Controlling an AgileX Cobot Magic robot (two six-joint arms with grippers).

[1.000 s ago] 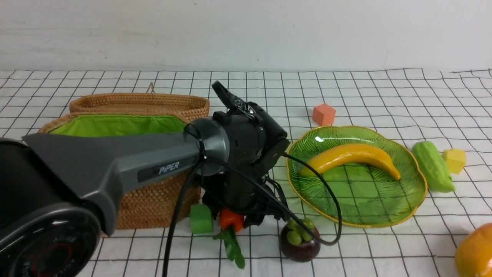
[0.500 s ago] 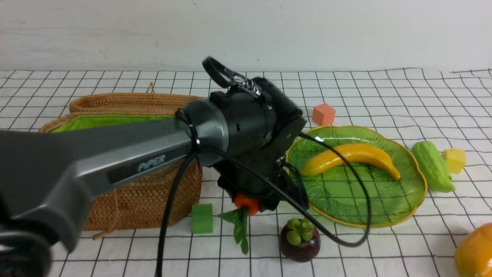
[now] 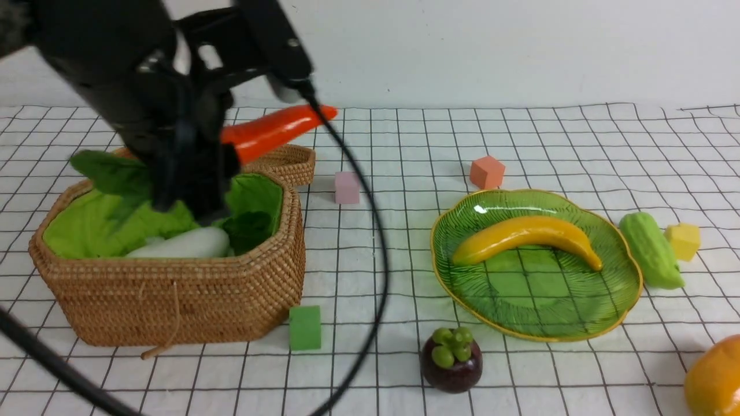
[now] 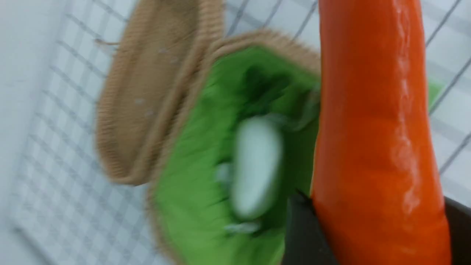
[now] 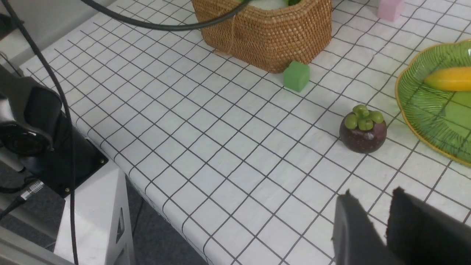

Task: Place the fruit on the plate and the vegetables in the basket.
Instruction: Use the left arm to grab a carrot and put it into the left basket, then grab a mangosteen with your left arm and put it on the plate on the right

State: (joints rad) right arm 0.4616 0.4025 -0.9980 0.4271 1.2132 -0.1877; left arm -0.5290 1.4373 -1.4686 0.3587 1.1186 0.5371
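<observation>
- Where the cloth (image 5: pixel 228 154) lies nearest, the right gripper (image 5: pixel 386 228) hangs over it empty, jaws narrowly parted.
- Mango (image 3: pixel 717 378) sits at the near right edge; mangosteen (image 3: pixel 451 361) sits on the cloth, in front of the gap between basket (image 3: pixel 173 294) and plate (image 3: pixel 537 306).
- White radish lies in the basket; banana (image 3: pixel 526 236) lies on the plate.
- Gourd (image 3: pixel 650 249) lies just right of the plate.
- Left gripper (image 3: pixel 225 153) clamps the carrot (image 3: pixel 277 130) by its thick end above the basket.
</observation>
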